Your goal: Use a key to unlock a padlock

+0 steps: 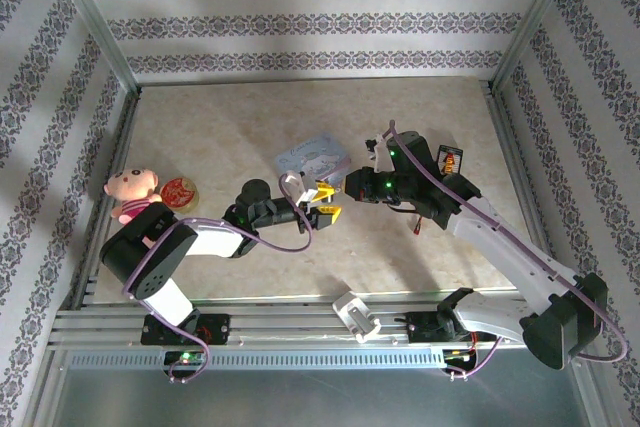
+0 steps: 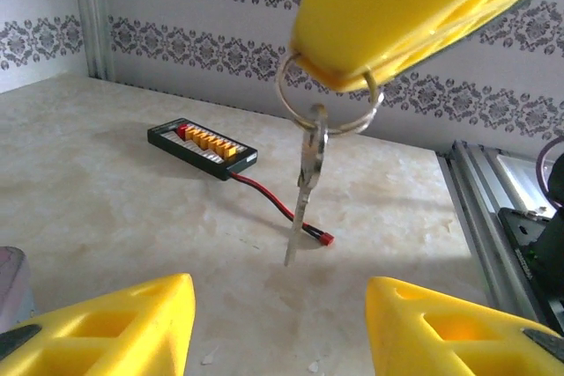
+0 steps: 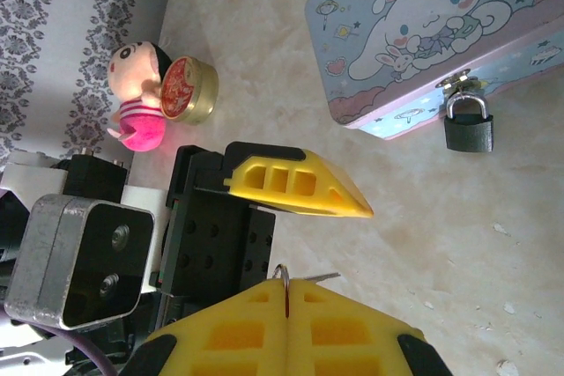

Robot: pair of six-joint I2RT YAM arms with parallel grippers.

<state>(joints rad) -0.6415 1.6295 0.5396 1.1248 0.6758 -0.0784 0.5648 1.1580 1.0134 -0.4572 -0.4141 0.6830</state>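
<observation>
The two claws meet in the middle of the counter [image 1: 220, 117], just on the near side of the pale blue cartoon tin [image 1: 313, 157]. The right claw [image 3: 289, 292] is pressed fully closed on the key ring [image 2: 282, 92]. The key [image 2: 310, 165] hangs straight down from this ring, above bare counter. The left claw [image 2: 278, 288] faces it with its fingers clearly apart and holds nothing. We see the padlock [image 3: 468, 125] hanging from the latch on the front wall of the tin.

Free room lies at the far left corner and along the far edge. A plush doll [image 1: 133, 192] and a round tin [image 1: 180, 190] sit at the left edge. A connector board [image 2: 203, 147] lies toward the right edge.
</observation>
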